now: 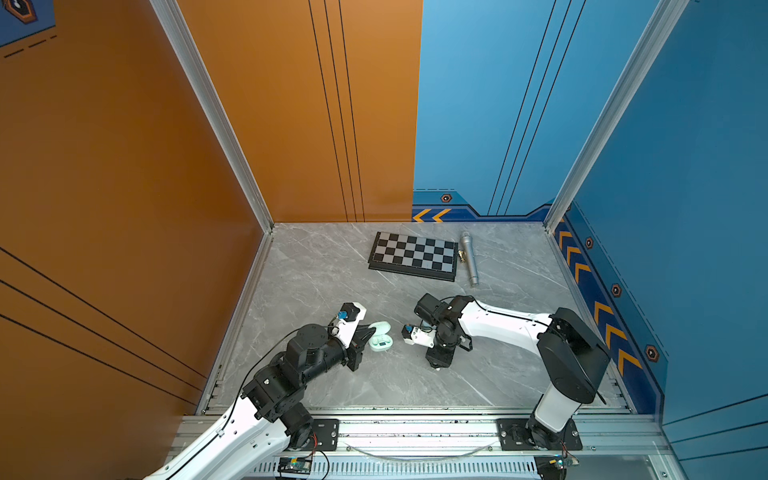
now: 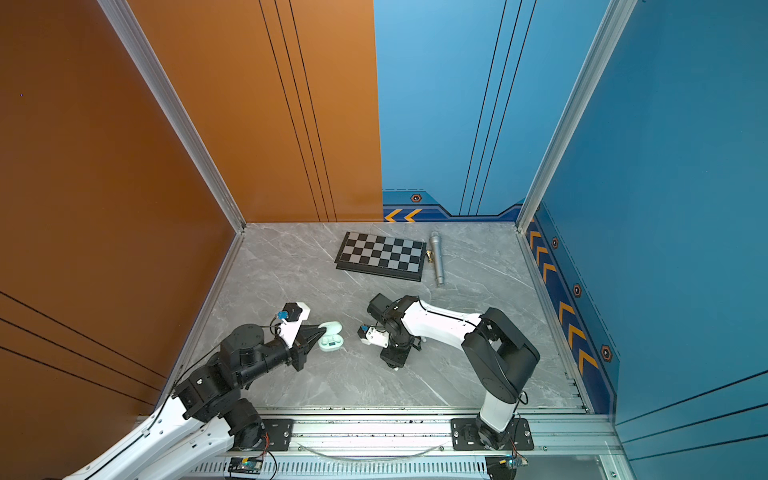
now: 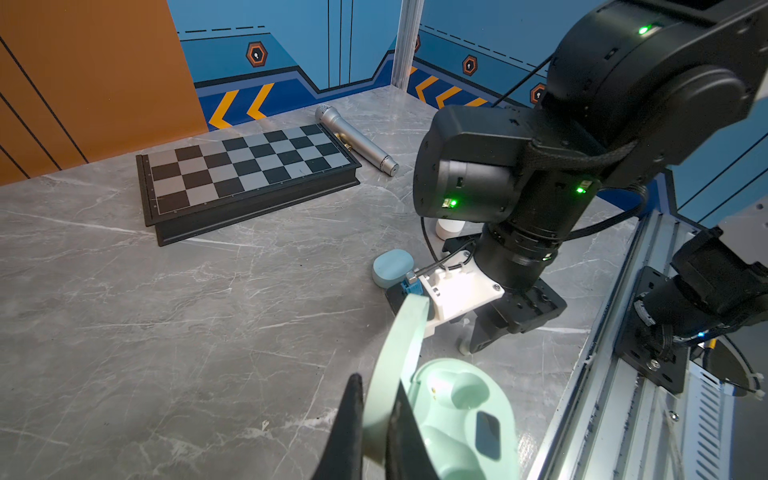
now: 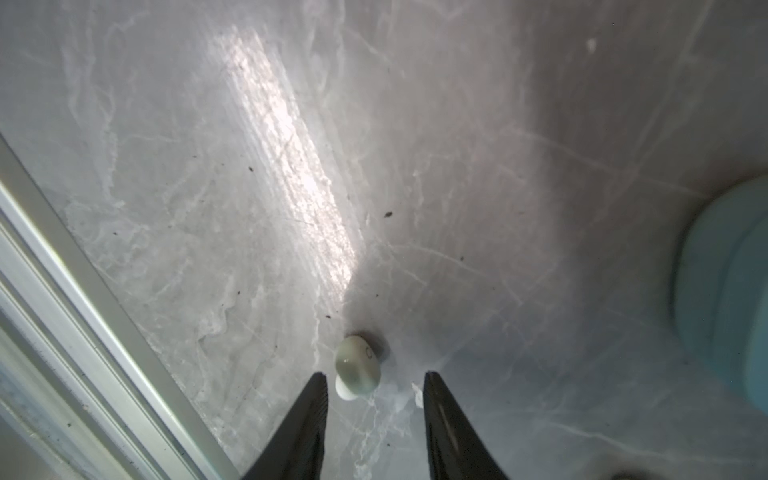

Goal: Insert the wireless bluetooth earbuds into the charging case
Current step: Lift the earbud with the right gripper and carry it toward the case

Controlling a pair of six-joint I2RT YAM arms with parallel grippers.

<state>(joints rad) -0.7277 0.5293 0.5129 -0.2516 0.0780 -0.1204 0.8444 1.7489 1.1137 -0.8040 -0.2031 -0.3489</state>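
Two pincers were mine to mind. My left pincer [image 3: 376, 395] was clamped on the raised lid [image 3: 409, 332] of the mint-green charging case [image 1: 380, 338], one finger on each face of the lid, so the case hung open above the grey table [image 1: 332, 270]. In both top views the case was at about ten o'clock from my right pincer [image 4: 374, 376], near it but apart.

My right pincer pointed down at the table with its fingers apart and nothing held. One pale earbud [image 4: 357, 365] lay on the stone between the fingertips, just beside one finger. I could not tell whether that finger touched it.

A shut light-blue case [image 3: 392, 268] lay on the table close to my right wrist. A white case [image 3: 450, 226] showed only in part behind that arm.

At twelve o'clock on the table, toward the back wall, a folded chessboard [image 1: 413, 255] lay flat. A silver microphone [image 1: 469, 257] lay just beside it at its three o'clock.
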